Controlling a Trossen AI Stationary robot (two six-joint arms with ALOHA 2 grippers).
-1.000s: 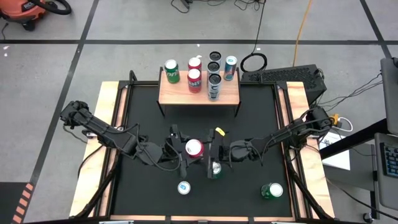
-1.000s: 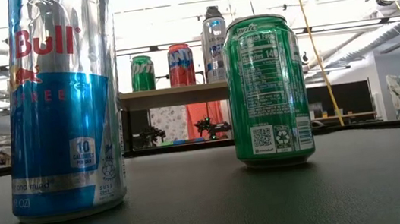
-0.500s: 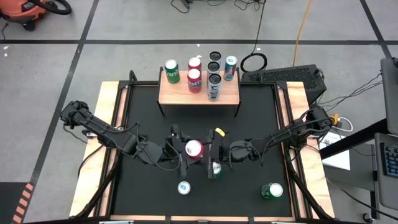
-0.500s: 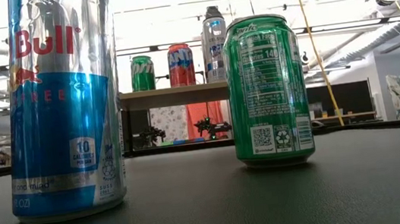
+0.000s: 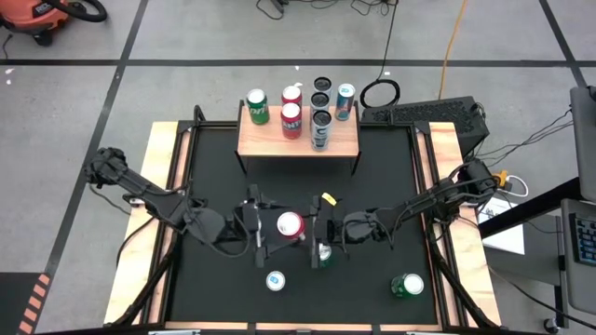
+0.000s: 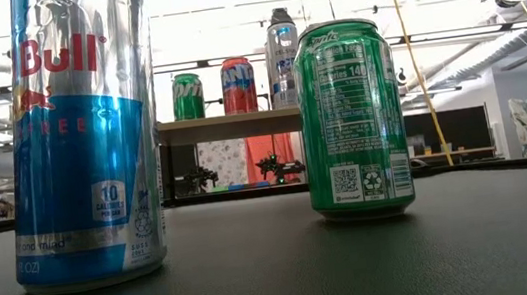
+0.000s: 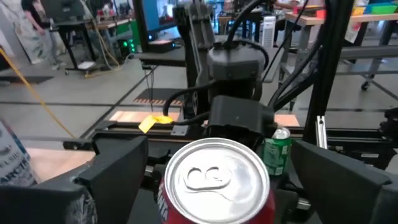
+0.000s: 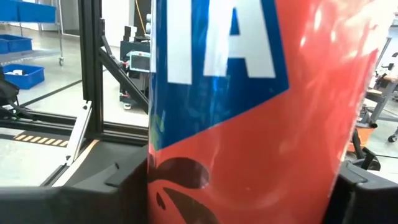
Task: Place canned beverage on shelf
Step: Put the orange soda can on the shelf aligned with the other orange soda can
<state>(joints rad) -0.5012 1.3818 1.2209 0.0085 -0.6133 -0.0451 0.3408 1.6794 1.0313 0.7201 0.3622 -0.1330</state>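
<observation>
**Red can between both claws at mid-worktop**

Your left claw (image 5: pixel 264 234) stands wide, its fingers (image 7: pixel 118 168) apart from the red aluminium can with the silver top (image 5: pixel 291 223). Your right claw (image 5: pixel 314 229) is closed on that can from the other side, holding it upright over the black worktop (image 5: pixel 372 177). The light-wood shelf on black legs (image 5: pixel 265 137) sits at the far edge, already carrying 7 cans.
</observation>
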